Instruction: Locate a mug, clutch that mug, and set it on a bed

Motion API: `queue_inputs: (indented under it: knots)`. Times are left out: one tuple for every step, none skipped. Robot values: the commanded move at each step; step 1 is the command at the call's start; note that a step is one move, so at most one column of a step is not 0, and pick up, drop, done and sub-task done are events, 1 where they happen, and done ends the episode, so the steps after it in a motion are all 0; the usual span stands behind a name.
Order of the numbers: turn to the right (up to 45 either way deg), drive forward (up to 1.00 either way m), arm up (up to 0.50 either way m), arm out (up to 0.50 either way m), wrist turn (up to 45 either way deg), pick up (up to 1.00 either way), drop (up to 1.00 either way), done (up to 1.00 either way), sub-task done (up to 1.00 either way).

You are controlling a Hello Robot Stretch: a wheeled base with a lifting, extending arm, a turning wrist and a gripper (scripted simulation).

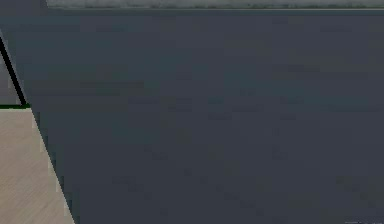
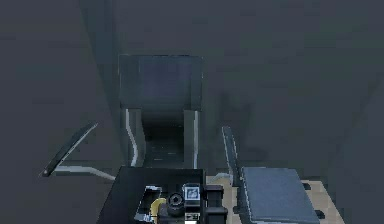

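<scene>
Dark grey wall looms close ahead, pale wooden floor at near left. Sideways, a grey metal-framed chair stands beyond the gripper; a yellowish curve there may be the mug, held or not I cannot tell. Extending risks striking the chair.

Grey chair cut by bottom edge; jaws' load unclear.
</scene>
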Motion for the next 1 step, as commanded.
queue_inputs:
  knots:
    - [0.0, 0.0, 0.0, 0.0, 45.0, 0.0, 0.0, 0.0, 0.0]
